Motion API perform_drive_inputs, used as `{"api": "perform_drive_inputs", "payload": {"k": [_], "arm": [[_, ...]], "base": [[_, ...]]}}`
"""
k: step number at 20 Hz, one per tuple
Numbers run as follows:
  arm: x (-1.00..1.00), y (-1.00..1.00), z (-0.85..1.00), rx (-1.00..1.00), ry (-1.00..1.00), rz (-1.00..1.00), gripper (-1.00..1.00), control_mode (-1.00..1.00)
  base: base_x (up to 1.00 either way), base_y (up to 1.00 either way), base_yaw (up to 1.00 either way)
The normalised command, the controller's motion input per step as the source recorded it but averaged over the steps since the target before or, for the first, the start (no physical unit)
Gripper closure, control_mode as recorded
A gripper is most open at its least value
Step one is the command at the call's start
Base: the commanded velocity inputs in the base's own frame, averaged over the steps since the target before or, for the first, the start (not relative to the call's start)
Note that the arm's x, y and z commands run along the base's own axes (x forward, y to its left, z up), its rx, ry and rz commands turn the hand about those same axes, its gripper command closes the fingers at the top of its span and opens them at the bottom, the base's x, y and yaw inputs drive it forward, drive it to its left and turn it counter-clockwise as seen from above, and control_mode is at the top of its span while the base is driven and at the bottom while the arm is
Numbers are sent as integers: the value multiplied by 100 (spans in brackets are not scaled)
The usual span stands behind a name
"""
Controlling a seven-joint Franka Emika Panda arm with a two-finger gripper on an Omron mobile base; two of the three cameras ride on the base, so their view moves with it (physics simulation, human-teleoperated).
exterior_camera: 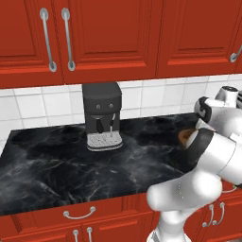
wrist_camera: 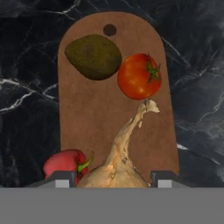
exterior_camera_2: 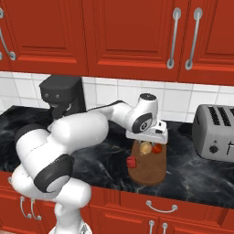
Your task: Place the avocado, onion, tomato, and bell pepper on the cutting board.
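Right now the two-finger gripper [wrist_camera: 113, 178] is gripping a tan-yellow onion with a long pointed stem [wrist_camera: 120, 157] above the rounded dark-brown wooden cutting board [wrist_camera: 87, 127], where a dull olive-brown avocado [wrist_camera: 93, 57] is touching a red tomato [wrist_camera: 139, 76].

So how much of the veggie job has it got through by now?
The avocado and tomato already lie on the board. The onion sits between the gripper's fingertips over the board, though whether it is gripped or just let go is unclear. The pepper lies at the board's edge, mostly on the board.
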Motion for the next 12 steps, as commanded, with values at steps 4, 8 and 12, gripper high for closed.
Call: {"api": "perform_drive_inputs", "payload": {"k": [4,8,12], "arm": [[-4,-70,0,0,4,0,100,-100],[-9,-30,-18,3,3,0,100,-100],[-11,-7,-32,3,0,0,100,-100]], "base": [[0,0,0],[0,0,0],[0,0,0]]}}
